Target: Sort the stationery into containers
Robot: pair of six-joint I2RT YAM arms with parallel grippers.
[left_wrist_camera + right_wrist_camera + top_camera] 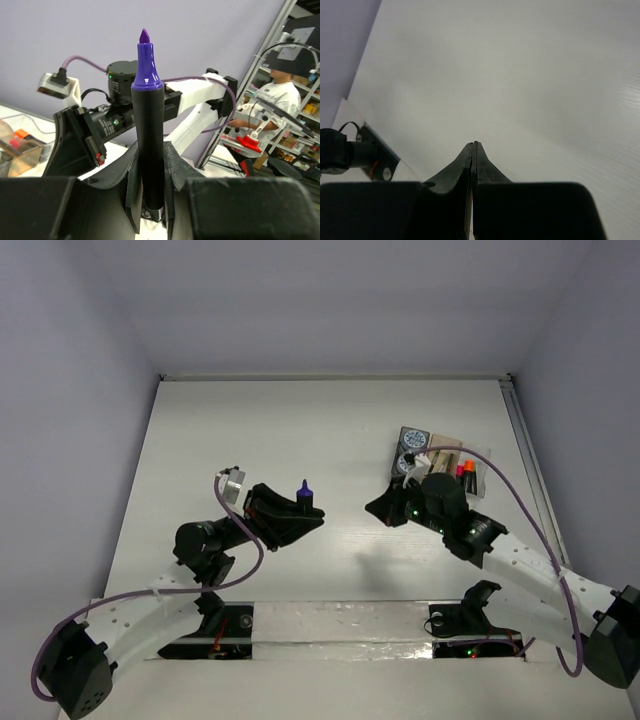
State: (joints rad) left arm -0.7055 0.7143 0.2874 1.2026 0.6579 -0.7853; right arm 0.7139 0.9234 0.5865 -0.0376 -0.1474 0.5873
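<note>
My left gripper (303,518) is shut on a black-bodied highlighter (304,495) with a purple end. In the left wrist view the highlighter (150,120) stands upright between the jaws of the gripper (152,156), with its purple nib showing at the top. My right gripper (378,508) is shut and empty above the bare table, just left of the containers; its closed fingertips (474,146) show in the right wrist view. The clear box with tan insert (447,452) holds orange and pink markers (466,471). The dark grey holder (412,440) holds blue-and-white round pieces.
The containers sit at the far right, near the table's right rail (524,445). My right arm (125,112) faces the left wrist camera. The clear box edge (22,152) shows at that view's left. The transparent strip (340,625) lies along the near edge.
</note>
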